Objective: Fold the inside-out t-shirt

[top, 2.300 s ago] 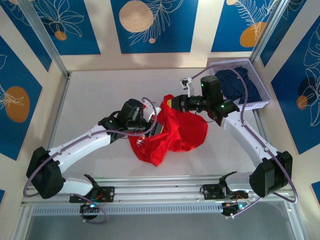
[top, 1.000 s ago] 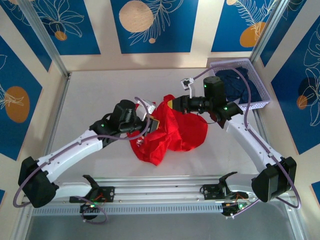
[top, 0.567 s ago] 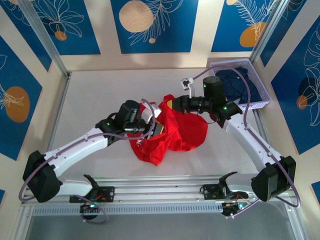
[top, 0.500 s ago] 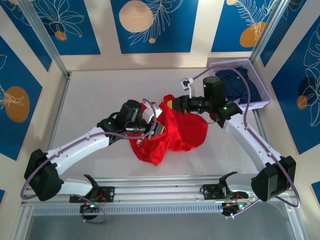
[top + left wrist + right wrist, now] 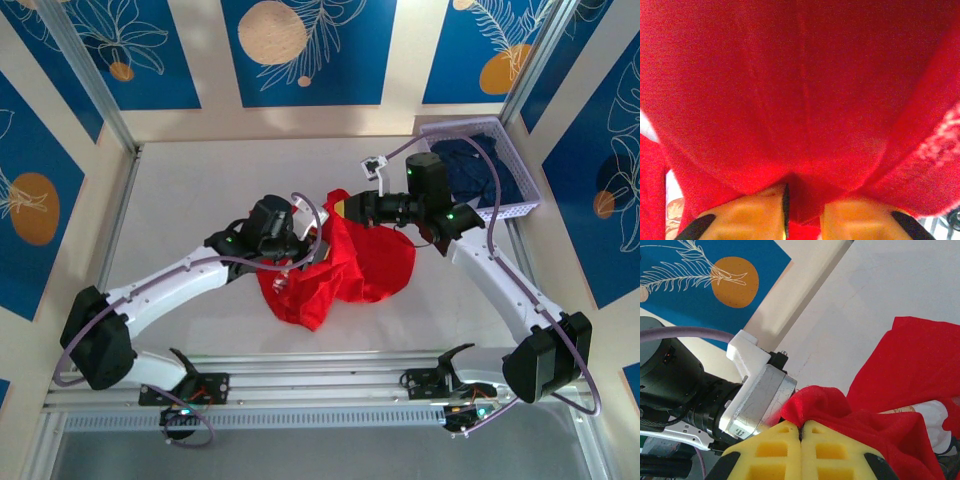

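Shirt (image 5: 345,270): red, bunched in a heap mid-table (image 5: 180,200), between the two arms. A patch of tan-and-white print shows among the folds; nothing is laid flat yet.

Left gripper (image 5: 802,201): on the near-left side of the heap, pressed into the cloth. Jaws nearly together, with a fold of shirt lying in the narrow gap between the yellow fingers (image 5: 750,216).

Right gripper (image 5: 801,432): at the far top edge of the heap, raised off the table. Jaws pressed fully together, with a ridge of red cloth caught at the tips.

Basket (image 5: 520,207): far right corner, holding navy clothes (image 5: 465,160), apart from the shirt.

Step in hand: judged to be taking a two-point hold so the heap can be opened out, ahead of any fold.

Next move calls for: closing the left gripper on the fold while the right keeps its pinch. Go slowly, since either pinch may hold more than one layer, or may slip.
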`<state>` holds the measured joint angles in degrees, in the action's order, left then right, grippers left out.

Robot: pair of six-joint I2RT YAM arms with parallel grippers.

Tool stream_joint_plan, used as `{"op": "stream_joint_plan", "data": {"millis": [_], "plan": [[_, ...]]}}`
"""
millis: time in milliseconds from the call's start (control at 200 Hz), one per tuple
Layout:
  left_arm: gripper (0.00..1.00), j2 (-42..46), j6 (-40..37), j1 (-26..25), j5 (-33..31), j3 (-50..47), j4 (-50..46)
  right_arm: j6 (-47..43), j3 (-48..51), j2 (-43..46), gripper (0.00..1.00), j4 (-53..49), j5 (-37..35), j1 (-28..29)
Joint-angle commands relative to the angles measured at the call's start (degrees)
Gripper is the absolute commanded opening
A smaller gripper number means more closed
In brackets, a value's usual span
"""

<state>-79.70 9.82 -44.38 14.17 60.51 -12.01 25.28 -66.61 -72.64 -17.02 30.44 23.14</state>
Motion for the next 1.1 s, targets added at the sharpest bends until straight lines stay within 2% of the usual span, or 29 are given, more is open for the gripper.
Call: {"op": "stream_joint_plan", "data": {"millis": [0, 85, 215, 365, 515, 775, 990, 1095], "plan": [[0.13, -0.2, -0.9, -0.4, -1.6, 1.8, 0.7, 0.1, 0.8, 0.0, 0.00, 1.8, 1.9, 0.0], [0.00, 1.2, -0.9, -0.3, -1.6, 1.0, 1.7, 0.1, 1.1, 0.0, 0.00, 1.9, 1.5, -0.1], [0.00, 7.4, -0.3, 1.5, 1.5, -2.0, 4.2, -0.8, 1.4, 1.4, 0.00, 0.2, -3.4, 0.0], [0.00, 15.0, 2.9, 4.0, 10.2, -3.7, 7.5, -1.3, 2.0, 3.8, 0.00, 1.4, -8.0, 0.8], [0.00, 18.9, 2.2, 6.1, 11.4, -0.9, 3.4, -1.3, 1.4, 4.8, 0.00, 2.9, -9.1, 1.1], [0.00, 22.0, -1.9, 9.9, 4.0, 4.4, -6.9, -0.5, 1.5, 6.3, 0.00, 6.7, -10.6, 1.9], [0.00, 16.5, -2.5, 10.6, -4.8, 9.4, -20.9, -1.3, 1.2, 8.2, 0.00, 7.1, -16.8, 1.9], [0.00, 15.6, -0.9, 10.6, -7.3, 9.3, -23.6, -3.5, 0.2, 8.3, 0.00, 5.5, -20.4, 2.0]]}}
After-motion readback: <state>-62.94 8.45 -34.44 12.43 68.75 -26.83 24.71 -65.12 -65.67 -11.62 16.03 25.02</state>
